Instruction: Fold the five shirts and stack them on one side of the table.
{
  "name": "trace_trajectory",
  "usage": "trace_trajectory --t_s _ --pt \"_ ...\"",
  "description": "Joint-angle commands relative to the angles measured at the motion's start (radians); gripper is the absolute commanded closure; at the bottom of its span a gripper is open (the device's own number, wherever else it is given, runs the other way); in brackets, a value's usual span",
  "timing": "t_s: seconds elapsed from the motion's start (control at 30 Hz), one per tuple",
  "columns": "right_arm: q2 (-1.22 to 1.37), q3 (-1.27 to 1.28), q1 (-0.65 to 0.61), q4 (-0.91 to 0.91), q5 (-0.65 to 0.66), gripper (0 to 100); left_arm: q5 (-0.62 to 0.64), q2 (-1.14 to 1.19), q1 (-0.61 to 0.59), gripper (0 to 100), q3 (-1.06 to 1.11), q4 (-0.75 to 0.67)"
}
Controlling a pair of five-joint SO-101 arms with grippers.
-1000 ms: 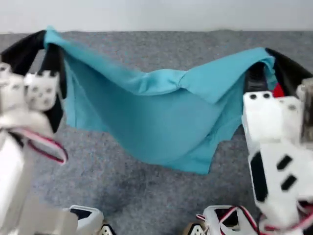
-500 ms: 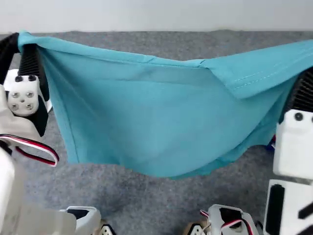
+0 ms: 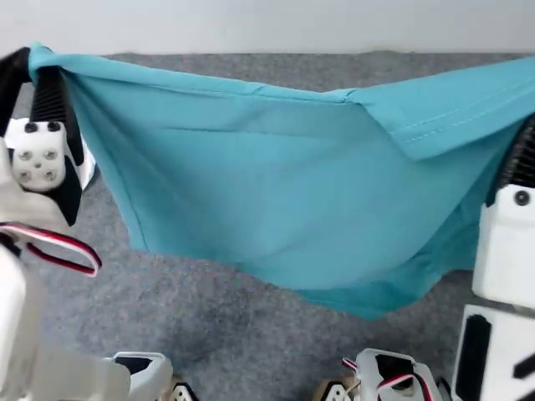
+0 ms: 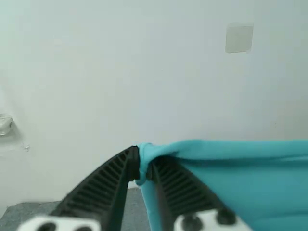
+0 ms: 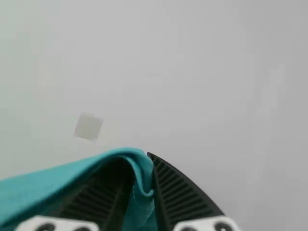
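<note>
A teal shirt point(image 3: 284, 192) hangs spread in the air above the grey table point(image 3: 209, 326), stretched between both arms. My left gripper point(image 3: 33, 63) is shut on the shirt's upper left corner, raised at the far left of the high view. In the left wrist view the black fingers point(image 4: 110, 178) pinch the teal shirt point(image 4: 231, 168) at the tips of my left gripper point(image 4: 142, 166). My right gripper point(image 5: 147, 175) is shut on the other corner of the shirt point(image 5: 72, 180). The right arm point(image 3: 506, 251) stands at the right edge, with cloth draped over its tip.
The grey carpeted table top lies under the hanging shirt, and a white wall point(image 3: 267, 25) runs behind it. The arm bases point(image 3: 384, 380) sit at the near edge. A pale square plate point(image 4: 239, 37) is on the wall.
Both arms have pulled apart and the right one has lifted, so the sagging shirt is now stretched wider. Its lower hem has swung toward the right.
</note>
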Motion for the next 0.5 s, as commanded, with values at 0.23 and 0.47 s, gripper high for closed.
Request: trace_trajectory --t_s 0.23,0.47 --pt "0.176 -0.009 0.002 0.068 -0.008 99.1 -0.012 0.002 -0.008 99 0.157 -0.023" --pt "0.318 -0.009 -0.001 0.033 -0.012 99.1 -0.044 0.002 -0.008 99 0.278 -0.118"
